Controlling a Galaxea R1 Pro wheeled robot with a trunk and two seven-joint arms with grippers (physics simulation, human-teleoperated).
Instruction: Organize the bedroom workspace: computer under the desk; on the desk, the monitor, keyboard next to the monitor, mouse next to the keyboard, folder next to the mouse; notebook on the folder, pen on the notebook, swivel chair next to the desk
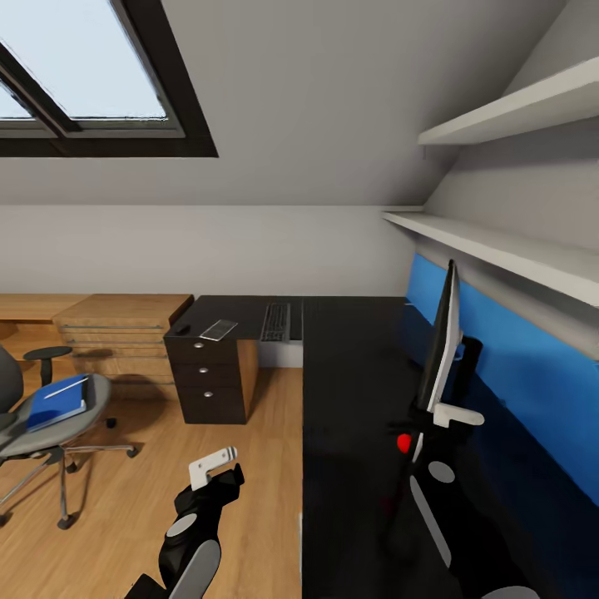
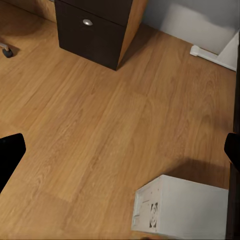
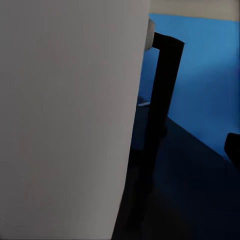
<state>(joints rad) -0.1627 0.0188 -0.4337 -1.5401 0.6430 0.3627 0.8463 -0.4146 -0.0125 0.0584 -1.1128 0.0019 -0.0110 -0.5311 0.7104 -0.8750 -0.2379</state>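
The monitor (image 1: 443, 341) stands edge-on at the right of the black desk (image 1: 349, 391); its pale back (image 3: 65, 110) and black stand (image 3: 165, 90) are very close in the right wrist view. My right gripper (image 1: 443, 416) is at the monitor's lower edge, open, one fingertip (image 3: 233, 148) showing. The keyboard (image 1: 276, 322), a grey notebook (image 1: 218, 329) and a small dark mouse (image 1: 181, 329) lie at the desk's far end. On the swivel chair (image 1: 33, 433) lies the blue folder (image 1: 56, 403) with a pen (image 1: 66, 387) on it. My left gripper (image 2: 120, 150) hangs open over the floor near the white computer (image 2: 180, 210).
A dark drawer unit (image 1: 208, 374) stands under the desk's far left end. Wooden low furniture (image 1: 116, 329) runs along the back wall. White shelves (image 1: 507, 249) jut out above the blue wall panel (image 1: 532, 374). Wood floor (image 1: 125, 507) lies between chair and desk.
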